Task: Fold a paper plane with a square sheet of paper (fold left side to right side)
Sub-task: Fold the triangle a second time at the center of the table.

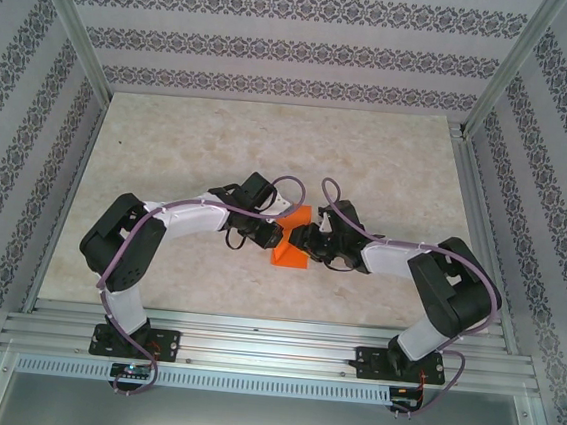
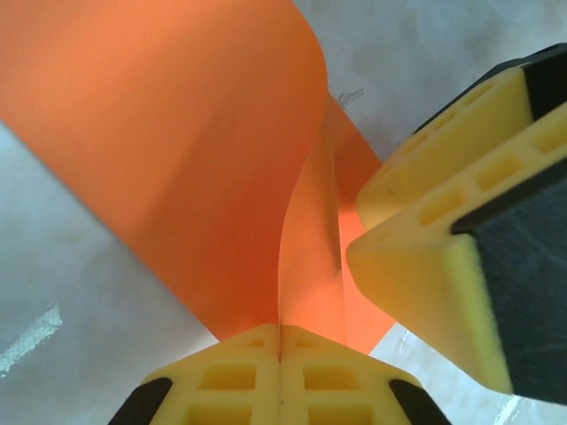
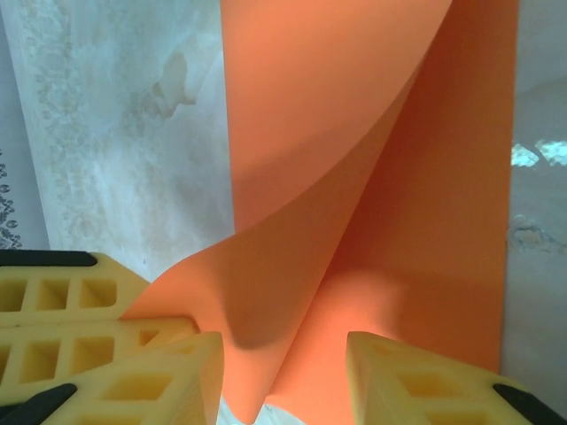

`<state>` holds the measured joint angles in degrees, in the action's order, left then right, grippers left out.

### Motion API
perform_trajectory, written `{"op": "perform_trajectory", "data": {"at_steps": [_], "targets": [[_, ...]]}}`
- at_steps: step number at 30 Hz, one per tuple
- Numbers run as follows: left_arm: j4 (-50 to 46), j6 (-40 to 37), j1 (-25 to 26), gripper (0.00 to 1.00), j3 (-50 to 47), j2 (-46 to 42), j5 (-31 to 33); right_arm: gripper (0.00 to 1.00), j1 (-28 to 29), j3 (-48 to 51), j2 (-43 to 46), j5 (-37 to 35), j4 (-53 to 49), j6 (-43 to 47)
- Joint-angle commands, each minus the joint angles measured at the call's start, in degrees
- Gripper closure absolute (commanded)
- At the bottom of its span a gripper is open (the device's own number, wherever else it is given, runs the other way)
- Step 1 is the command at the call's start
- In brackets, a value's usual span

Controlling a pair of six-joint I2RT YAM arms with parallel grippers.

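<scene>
Risk number one is spring-back. Your square sheet of paper (image 1: 291, 241) sits mid-counter between the two arms. It is bowed up in a tall loose curl rather than pressed flat, and I see no firm crease anywhere in it.

Your left pincer (image 2: 280, 347) is closed tight, its pads pinching one edge of the sheet. That looks like the only real hold on the sheet. Your right pincer (image 3: 282, 354) stands part open, a finger on either side of the lower curl, clamping nothing.

Pull with the left now and the thin paper may slide out of that narrow bite, or tear at the pinch. Let the curl drop unguided and the edges probably land askew, so the left-to-right fold comes out crooked. Close the right pincer where it is and you likely crumple the bulge instead of creasing it.

The counter (image 1: 270, 141) looks smooth, so I'd expect a sideways push to make the sheet skate.

Count: one orange sheet, two arms, two pincers, one counter. No finished plane yet.
</scene>
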<state>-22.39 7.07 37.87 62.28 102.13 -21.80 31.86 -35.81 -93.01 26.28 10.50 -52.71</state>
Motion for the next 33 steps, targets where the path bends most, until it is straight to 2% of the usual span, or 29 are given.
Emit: {"op": "perform_trajectory", "data": {"at_steps": [1, 7, 10, 12, 20, 27, 33], "targets": [[0.6, -0.8, -0.7, 0.93, 0.6, 0.9, -0.9, 0.6, 0.5, 0.8, -1.8, 0.4, 2.9, -1.2], [1.0, -0.2, -0.7, 0.87, 0.3, -0.4, -1.5, 0.63, 0.5, 1.1, -3.0, -0.3, 2.2, -1.3], [1.3, 0.4, -0.9, 0.8, 0.0, -2.1, -2.1, 0.63, 0.6, 1.2, -3.2, -0.3, 2.1, -1.2], [1.5, 0.9, -1.2, 0.72, -0.2, -3.2, -2.7, 0.63, 0.6, 1.3, -3.2, -0.3, 2.2, -1.2], [4.2, 4.5, -2.5, 0.54, -3.0, -6.9, -6.1, 0.63, 0.6, 1.2, -3.0, -0.4, 1.5, -0.8], [7.3, 6.9, -2.5, 0.53, -5.1, -5.3, -7.3, 0.63, 0.5, 0.9, -3.1, -0.2, 1.2, -0.6], [8.2, 7.2, -2.5, 0.64, -4.1, -3.9, -7.2, 0.63, 0.4, 0.7, -3.2, -0.1, 1.0, -0.5]]}}
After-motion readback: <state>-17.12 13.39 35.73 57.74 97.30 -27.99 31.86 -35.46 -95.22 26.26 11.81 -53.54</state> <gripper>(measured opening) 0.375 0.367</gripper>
